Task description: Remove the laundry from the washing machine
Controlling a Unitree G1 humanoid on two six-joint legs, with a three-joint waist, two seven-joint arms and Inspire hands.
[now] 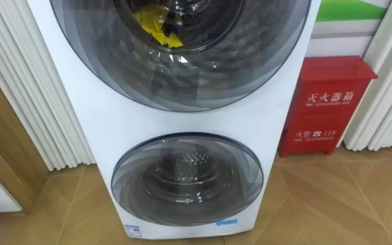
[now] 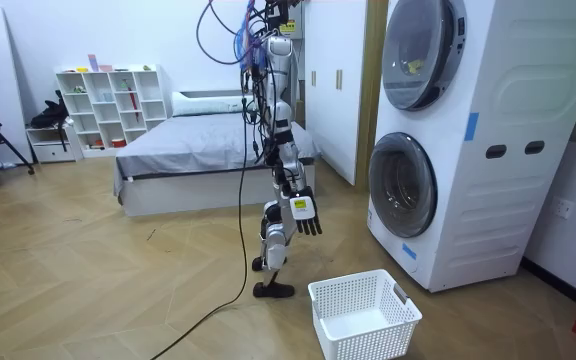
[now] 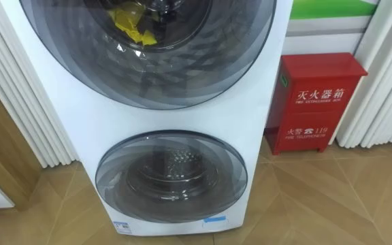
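A white stacked washing machine fills the eye views just ahead. Its upper round door is closed, and a yellow cloth lies behind the glass inside the drum. The lower door is closed too, with a bare metal drum behind it. In the room view I stand on the wooden floor about a step from the machine, facing it. My right hand hangs at my side with relaxed fingers and holds nothing.
An empty white laundry basket sits on the floor between my feet and the machine. A red cabinet stands right of the machine, white slatted panels to its left. A bed is behind me.
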